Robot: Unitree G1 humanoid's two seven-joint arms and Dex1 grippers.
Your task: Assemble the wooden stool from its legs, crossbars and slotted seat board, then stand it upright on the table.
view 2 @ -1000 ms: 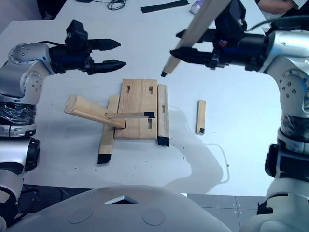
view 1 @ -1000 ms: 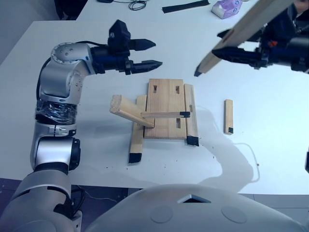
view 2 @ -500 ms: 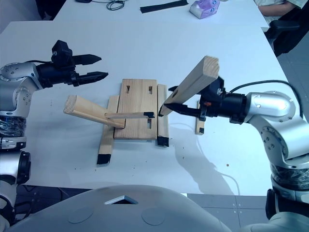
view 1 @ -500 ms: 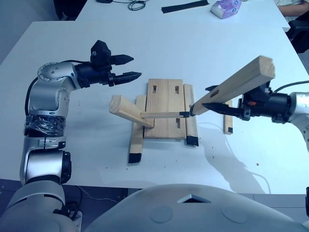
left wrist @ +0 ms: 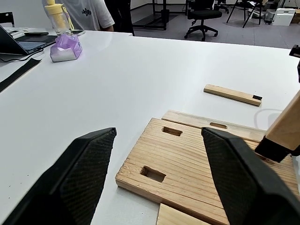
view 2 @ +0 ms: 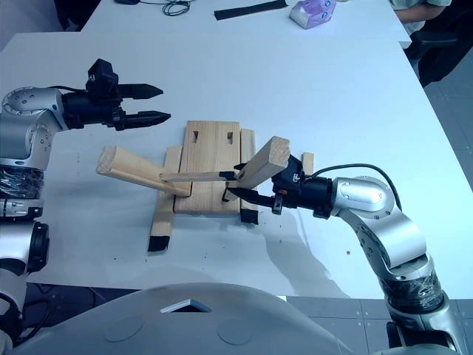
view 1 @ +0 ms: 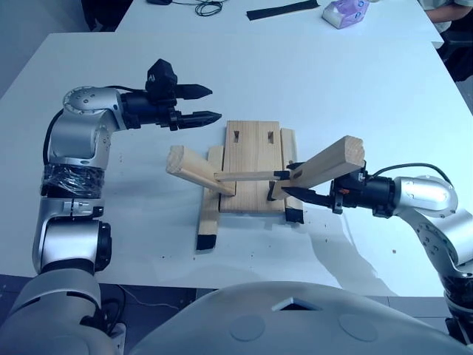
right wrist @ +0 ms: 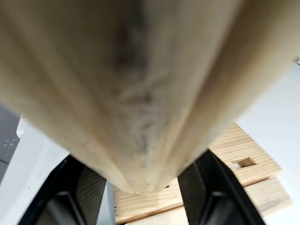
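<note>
Lowered to the seat board, the right gripper clamps a tilted leg; left gripper hovers apart.

Office: swivel chairs, laptop, white tables.

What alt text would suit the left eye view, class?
The right pincer holds a pale wooden leg tilted, its lower end over the flat slotted wooden seat board on a white table. The left pincer hovers open near the board's far left corner.
</note>
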